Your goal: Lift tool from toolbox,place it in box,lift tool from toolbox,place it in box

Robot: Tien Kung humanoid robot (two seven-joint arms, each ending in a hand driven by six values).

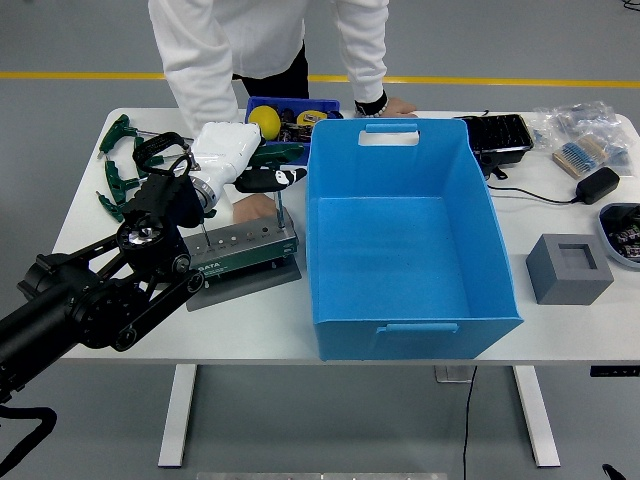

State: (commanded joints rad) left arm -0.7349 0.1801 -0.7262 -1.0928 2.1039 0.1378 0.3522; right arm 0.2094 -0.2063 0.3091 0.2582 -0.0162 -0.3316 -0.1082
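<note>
Left hand [262,180] grips, apparently, a T-handle hex key [274,198] standing in the toolbox [240,250], left-centre, beside the empty blue box [400,240].

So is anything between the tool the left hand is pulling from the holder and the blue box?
Only the blue box's own left wall. The left hand holds the green-handled tool just beside it, tip near the gray holder.

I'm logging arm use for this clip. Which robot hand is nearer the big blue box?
Left. The left hand grips a green-handled tool just left of the blue box, above the grey tool holder. The right hand is out of view.
</note>
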